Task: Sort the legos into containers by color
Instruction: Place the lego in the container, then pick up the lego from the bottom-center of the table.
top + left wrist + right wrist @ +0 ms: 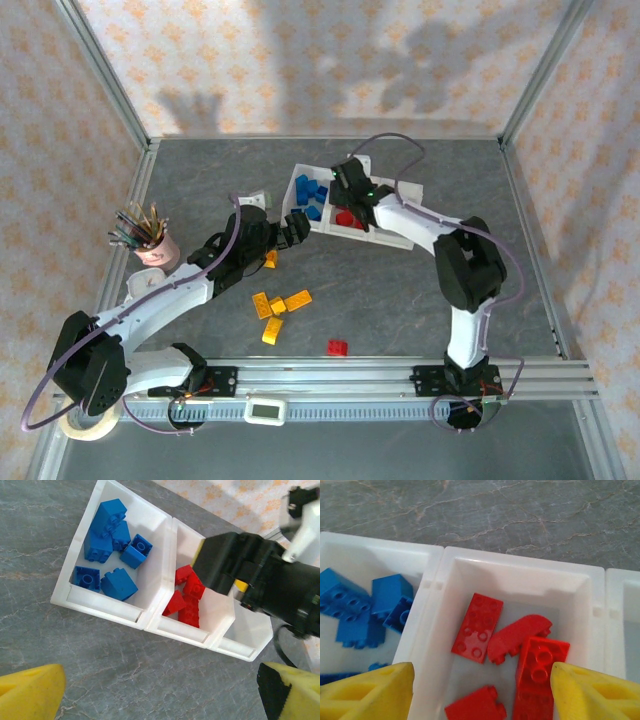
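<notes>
Right end effector hovers above red legos.

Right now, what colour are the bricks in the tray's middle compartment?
Red bricks, clearest in right wrist view.

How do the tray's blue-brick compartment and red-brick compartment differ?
The blue compartment sits at one end of the tray; the red compartment is the middle one. The right gripper hovers over the red compartment, fingers apart, not over the blue compartment beside it. Both are white, low-walled and hold one colour only.
</notes>
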Tool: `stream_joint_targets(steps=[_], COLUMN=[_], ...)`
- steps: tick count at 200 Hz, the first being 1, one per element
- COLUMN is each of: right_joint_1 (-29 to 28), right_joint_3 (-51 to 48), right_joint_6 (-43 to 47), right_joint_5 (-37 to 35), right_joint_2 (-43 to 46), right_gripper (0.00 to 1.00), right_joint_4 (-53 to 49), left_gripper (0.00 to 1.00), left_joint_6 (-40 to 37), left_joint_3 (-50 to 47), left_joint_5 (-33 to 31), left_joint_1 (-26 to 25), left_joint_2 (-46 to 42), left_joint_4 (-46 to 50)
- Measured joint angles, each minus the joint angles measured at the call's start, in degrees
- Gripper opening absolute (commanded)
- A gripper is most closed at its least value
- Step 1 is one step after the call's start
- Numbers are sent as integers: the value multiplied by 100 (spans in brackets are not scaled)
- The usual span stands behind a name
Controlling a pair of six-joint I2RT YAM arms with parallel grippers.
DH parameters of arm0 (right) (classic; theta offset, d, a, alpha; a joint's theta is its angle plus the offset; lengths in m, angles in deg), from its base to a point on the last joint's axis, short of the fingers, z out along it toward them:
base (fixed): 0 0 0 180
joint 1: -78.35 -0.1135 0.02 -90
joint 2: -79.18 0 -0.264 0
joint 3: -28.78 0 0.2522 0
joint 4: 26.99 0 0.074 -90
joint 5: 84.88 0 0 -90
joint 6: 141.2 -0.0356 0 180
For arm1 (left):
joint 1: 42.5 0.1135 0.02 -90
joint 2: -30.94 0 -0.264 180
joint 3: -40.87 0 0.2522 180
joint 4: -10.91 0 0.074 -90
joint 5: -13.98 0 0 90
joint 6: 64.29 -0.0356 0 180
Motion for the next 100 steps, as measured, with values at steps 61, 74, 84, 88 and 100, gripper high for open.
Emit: stream_joint_targets(steps=[61, 74, 84, 88, 100], right_joint_1=[-566, -721, -844, -898, -1058], right_joint_3=[-1357, -1617, -1834, -1928, -2179], right_joint_6=[125, 122, 103, 94, 46], right_joint_5=[380, 424, 444, 450, 490], right_joint_2=[1626, 1856, 2026, 2098, 2284], right_gripper=[73, 74, 74, 74, 76], right_joint_4=[-251, -356, -437, -483, -610], left_gripper=[99, 99, 99, 99, 99], left_joint_6=[4, 28, 52, 81, 140], left_joint_3=[-85, -229, -378, -450, -627], left_joint_5=[61, 120, 157, 173, 232], left_joint_1=[0, 0, 0, 0, 0], left_joint_2=[-514, -715, -855, -916, -1034], left_joint_4=[151, 175, 197, 219, 302])
